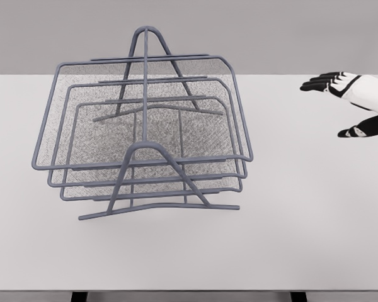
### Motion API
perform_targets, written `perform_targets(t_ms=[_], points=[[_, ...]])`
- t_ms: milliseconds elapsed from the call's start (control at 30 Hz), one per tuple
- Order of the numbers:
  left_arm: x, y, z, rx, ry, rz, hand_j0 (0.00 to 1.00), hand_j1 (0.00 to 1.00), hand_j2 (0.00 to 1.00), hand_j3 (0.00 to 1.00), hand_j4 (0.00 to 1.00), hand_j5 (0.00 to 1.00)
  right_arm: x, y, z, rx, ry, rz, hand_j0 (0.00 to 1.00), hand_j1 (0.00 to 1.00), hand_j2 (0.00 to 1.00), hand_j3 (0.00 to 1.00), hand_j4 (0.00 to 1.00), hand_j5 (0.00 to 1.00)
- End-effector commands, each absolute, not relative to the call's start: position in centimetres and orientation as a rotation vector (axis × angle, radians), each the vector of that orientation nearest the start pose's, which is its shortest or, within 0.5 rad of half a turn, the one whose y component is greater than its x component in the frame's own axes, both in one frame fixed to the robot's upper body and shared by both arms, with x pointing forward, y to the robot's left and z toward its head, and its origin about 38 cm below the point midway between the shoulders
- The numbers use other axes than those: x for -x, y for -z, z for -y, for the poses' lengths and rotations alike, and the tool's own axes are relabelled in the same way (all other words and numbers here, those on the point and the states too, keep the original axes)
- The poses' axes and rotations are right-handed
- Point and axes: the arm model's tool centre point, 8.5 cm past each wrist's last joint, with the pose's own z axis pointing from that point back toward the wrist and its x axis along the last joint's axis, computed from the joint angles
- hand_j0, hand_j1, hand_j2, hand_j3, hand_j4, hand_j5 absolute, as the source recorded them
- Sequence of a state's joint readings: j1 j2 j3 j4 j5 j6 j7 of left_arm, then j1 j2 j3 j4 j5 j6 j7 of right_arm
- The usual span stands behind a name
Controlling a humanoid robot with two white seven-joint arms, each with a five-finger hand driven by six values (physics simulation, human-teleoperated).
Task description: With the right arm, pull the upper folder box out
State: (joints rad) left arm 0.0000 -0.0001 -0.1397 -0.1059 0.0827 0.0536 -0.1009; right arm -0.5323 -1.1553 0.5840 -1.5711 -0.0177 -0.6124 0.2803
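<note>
A grey wire-mesh rack (145, 126) with three stacked tray boxes stands left of the table's middle. Its upper box (242, 119) is the widest and sits level in the A-shaped frame. My right hand (346, 104) hovers at the far right, well apart from the rack, with black fingers (321, 83) stretched out toward the left and the thumb (359, 131) spread below. It is open and holds nothing. The left arm is out of the picture.
The white table (302, 220) runs across the whole picture, its front edge near the bottom. Bare tabletop lies between the rack and my right hand, and in front of the rack.
</note>
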Motion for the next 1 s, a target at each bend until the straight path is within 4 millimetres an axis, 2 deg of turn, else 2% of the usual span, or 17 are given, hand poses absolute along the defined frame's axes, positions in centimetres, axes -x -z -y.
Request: perform_targets(t_ms=[0, 33, 100, 133, 167, 200, 267, 300, 333, 400, 500, 567, 633, 700, 767, 867, 967], points=[[-3.1, 26.3, -25.8, 0.023, 0.062, 0.046, 1.0, 1.0, 1.0, 1.0, 1.0, 1.0, -39.0, -28.3, 37.7, 0.369, -1.746, 1.673, 1.0, 1.0, 1.0, 1.0, 1.0, 1.0], [-3.1, 26.3, -25.8, 0.024, 0.062, 0.046, 1.0, 1.0, 1.0, 1.0, 1.0, 1.0, -39.3, -28.3, 36.2, 0.343, -1.732, 1.731, 1.0, 1.0, 1.0, 1.0, 1.0, 1.0], [-3.1, 26.3, -25.8, 0.024, 0.062, 0.046, 1.0, 1.0, 1.0, 1.0, 1.0, 1.0, -41.1, -28.4, 32.9, 0.496, -1.798, 1.816, 1.0, 1.0, 1.0, 1.0, 1.0, 1.0], [-3.1, 26.3, -25.8, 0.024, 0.062, 0.046, 1.0, 1.0, 1.0, 1.0, 1.0, 1.0, -41.5, -28.4, 32.4, 0.542, -1.899, 1.736, 1.0, 1.0, 1.0, 1.0, 1.0, 1.0], [-3.1, 26.3, -25.8, 0.024, 0.062, 0.046, 1.0, 1.0, 1.0, 1.0, 1.0, 1.0, -42.1, -29.0, 32.4, 0.563, -1.911, 1.721, 1.0, 1.0, 1.0, 1.0, 1.0, 1.0], [-3.1, 26.3, -25.8, 0.024, 0.062, 0.046, 1.0, 1.0, 1.0, 1.0, 1.0, 1.0, -42.7, -28.9, 33.2, 0.586, -1.899, 1.692, 1.0, 1.0, 1.0, 1.0, 1.0, 1.0], [-3.1, 26.3, -25.8, 0.023, 0.062, 0.046, 1.0, 1.0, 1.0, 1.0, 1.0, 1.0, -44.6, -27.3, 31.7, 0.66, -1.947, 1.634, 1.0, 1.0, 1.0, 1.0, 1.0, 1.0], [-3.1, 26.3, -25.8, 0.024, 0.062, 0.047, 1.0, 1.0, 1.0, 1.0, 1.0, 1.0, -45.3, -26.4, 32.5, 0.652, -1.912, 1.606, 1.0, 1.0, 1.0, 1.0, 1.0, 1.0], [-3.1, 26.3, -25.8, 0.024, 0.062, 0.046, 1.0, 1.0, 1.0, 1.0, 1.0, 1.0, -45.6, -26.3, 32.9, 0.657, -1.902, 1.594, 1.0, 1.0, 1.0, 1.0, 1.0, 1.0], [-3.1, 26.3, -25.8, 0.023, 0.062, 0.046, 1.0, 1.0, 1.0, 1.0, 1.0, 1.0, -45.8, -24.8, 31.5, 0.621, -1.928, 1.583, 1.0, 1.0, 1.0, 1.0, 1.0, 1.0], [-3.1, 26.3, -25.8, 0.023, 0.062, 0.046, 1.0, 1.0, 1.0, 1.0, 1.0, 1.0, -45.8, -25.2, 31.0, 0.621, -1.93, 1.603, 1.0, 1.0, 1.0, 1.0, 1.0, 1.0], [-3.1, 26.3, -25.8, 0.024, 0.062, 0.046, 1.0, 1.0, 1.0, 1.0, 1.0, 1.0, -44.6, -26.3, 29.3, 0.591, -1.946, 1.688, 1.0, 1.0, 1.0, 1.0, 1.0, 1.0], [-3.1, 26.3, -25.8, 0.024, 0.062, 0.046, 1.0, 1.0, 1.0, 1.0, 1.0, 1.0, -44.2, -27.4, 30.7, 0.489, -1.83, 1.766, 1.0, 1.0, 1.0, 1.0, 1.0, 1.0], [-3.1, 26.3, -25.8, 0.024, 0.062, 0.046, 1.0, 1.0, 1.0, 1.0, 1.0, 1.0, -42.7, -25.2, 31.4, 0.316, -1.82, 1.713, 1.0, 1.0, 1.0, 1.0, 1.0, 1.0], [-3.1, 26.3, -25.8, 0.024, 0.062, 0.046, 1.0, 1.0, 1.0, 1.0, 1.0, 1.0, -41.6, -25.2, 29.7, 0.275, -1.862, 1.743, 1.0, 1.0, 1.0, 1.0, 1.0, 1.0], [-3.1, 26.3, -25.8, 0.024, 0.062, 0.046, 1.0, 1.0, 1.0, 1.0, 1.0, 1.0, -41.3, -25.1, 28.5, 0.243, -1.894, 1.754, 1.0, 1.0, 1.0, 1.0, 1.0, 1.0], [-3.1, 26.3, -25.8, 0.023, 0.062, 0.046, 1.0, 1.0, 1.0, 1.0, 1.0, 1.0, -41.6, -26.8, 26.9, 0.247, -1.94, 1.798, 1.0, 1.0, 1.0, 1.0, 1.0, 1.0]])
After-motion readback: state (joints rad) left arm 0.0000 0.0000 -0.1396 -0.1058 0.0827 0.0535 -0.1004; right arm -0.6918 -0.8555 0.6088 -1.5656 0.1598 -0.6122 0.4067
